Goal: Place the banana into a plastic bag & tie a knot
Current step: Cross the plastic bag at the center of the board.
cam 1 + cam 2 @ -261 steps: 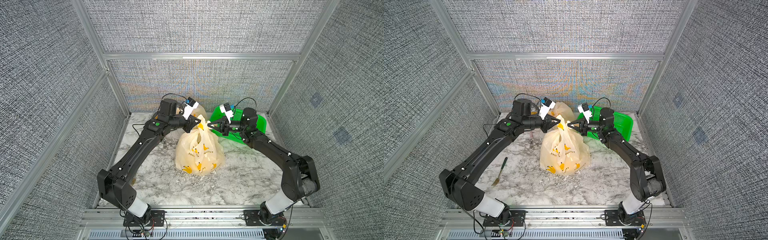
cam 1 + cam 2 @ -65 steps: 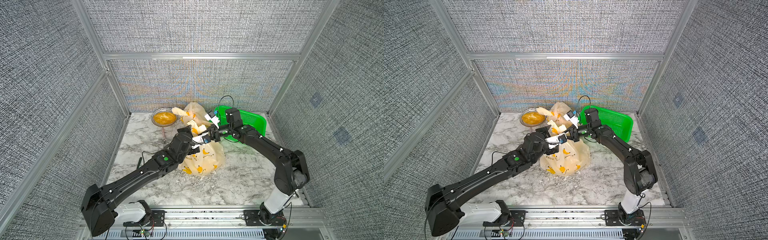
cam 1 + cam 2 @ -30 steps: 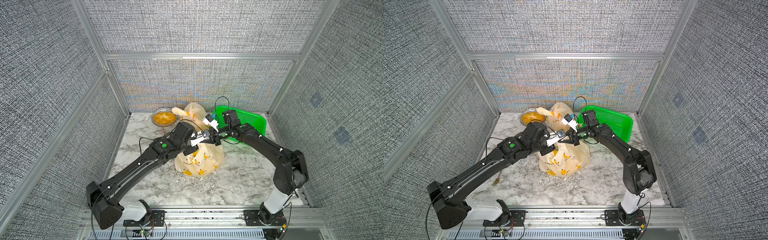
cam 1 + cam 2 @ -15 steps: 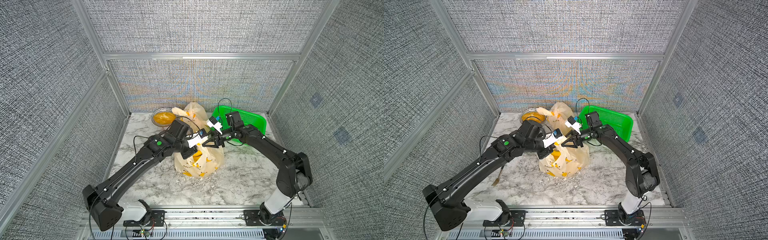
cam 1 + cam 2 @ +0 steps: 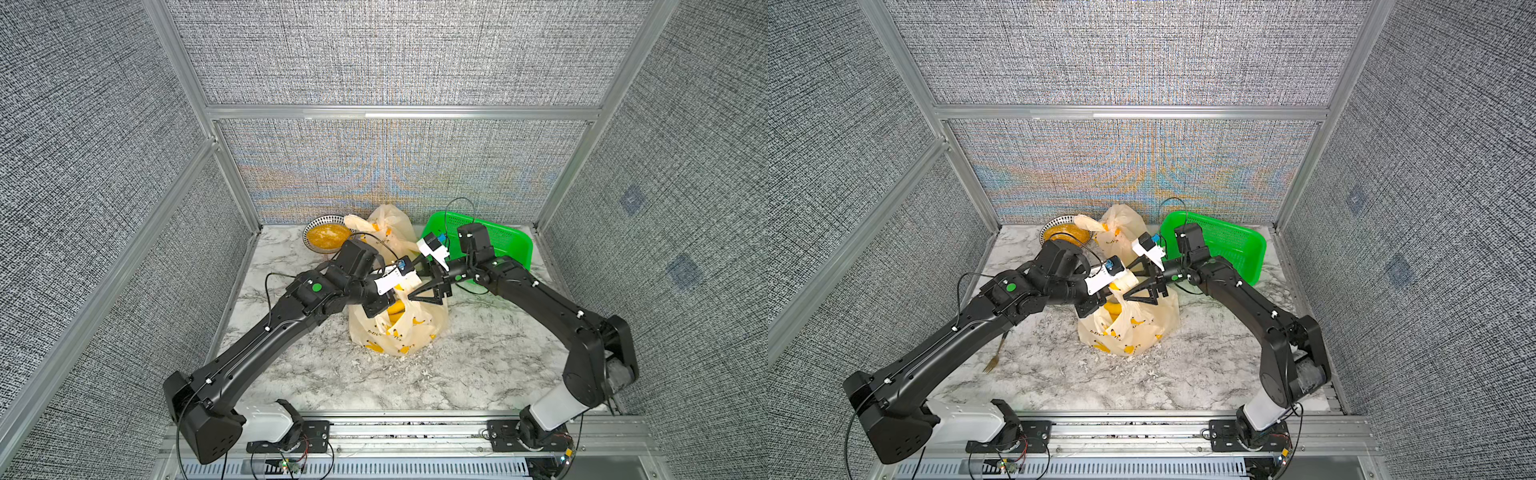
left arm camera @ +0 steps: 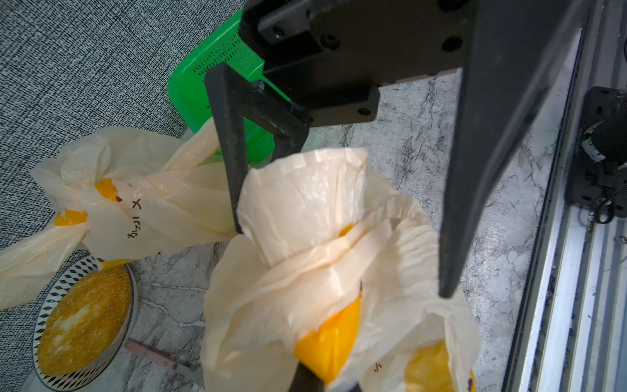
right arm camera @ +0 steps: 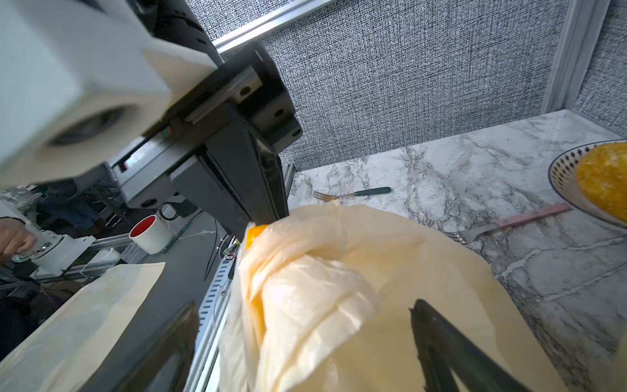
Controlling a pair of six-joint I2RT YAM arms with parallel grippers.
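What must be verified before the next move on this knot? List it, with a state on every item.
1. left gripper pinching the plastic bag: ok, shut on its bunched top.
2. right gripper free: ok, open, jaws either side of the upright handle, holding nothing.
3. banana inside: ok, yellow shows in the bag's mouth.
4. Knot tight: not ok, the handles look only loosely wrapped.
5. Clearance from the second bag behind: cannot tell.
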